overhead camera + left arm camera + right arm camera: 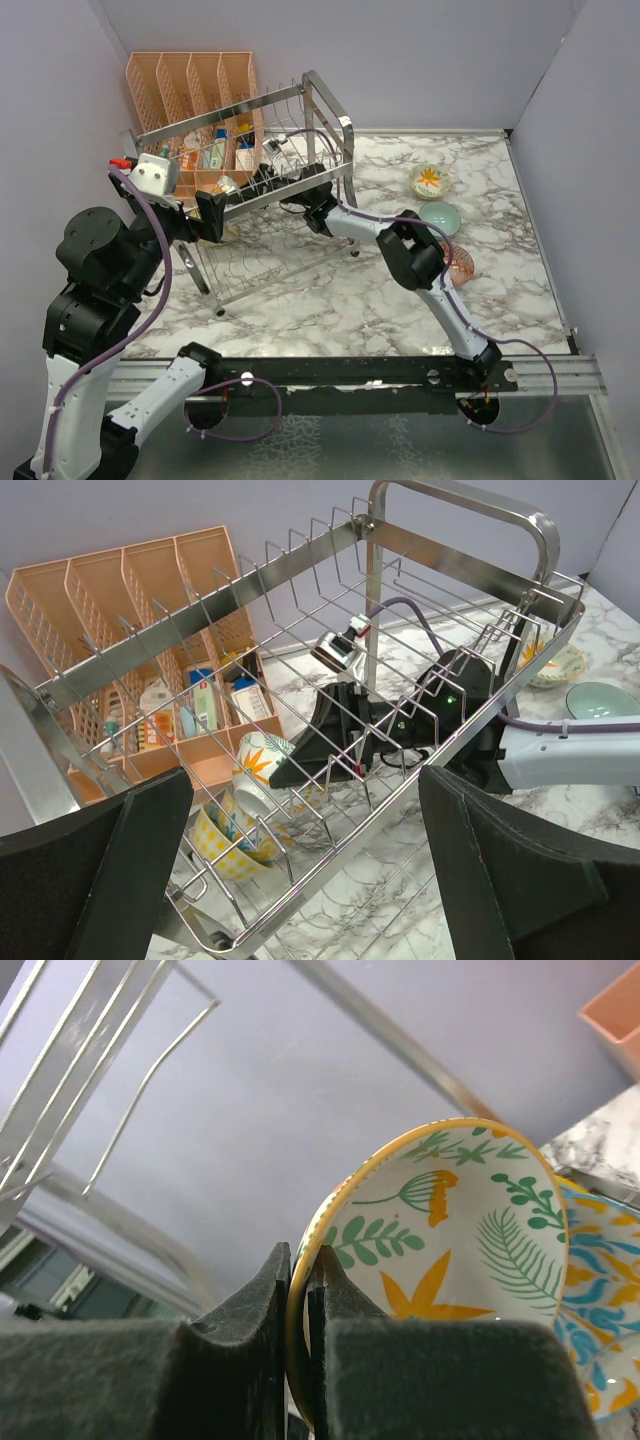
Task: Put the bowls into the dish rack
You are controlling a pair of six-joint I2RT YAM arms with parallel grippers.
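The chrome dish rack [335, 125] stands at the back left, tilted. My right gripper [262, 180] reaches into its lower tier and is shut on the rim of the green-leaf bowl [450, 1230], held on edge among the tines [262, 765]. A blue-yellow bowl [235, 835] leans just behind it and also shows in the right wrist view [600, 1300]. My left gripper [310, 880] is open at the rack's left end [210, 215], its fingers either side of the lower rail. An orange-flower bowl [430, 180], a teal bowl [440, 215] and a red-orange bowl [462, 265] sit on the table at the right.
A peach-orange plastic organizer [190, 80] holding small bottles stands behind the rack, against the back wall. The right arm [400, 240] stretches across the marble table [330, 290] and partly hides the red-orange bowl. Walls close in the left, back and right sides.
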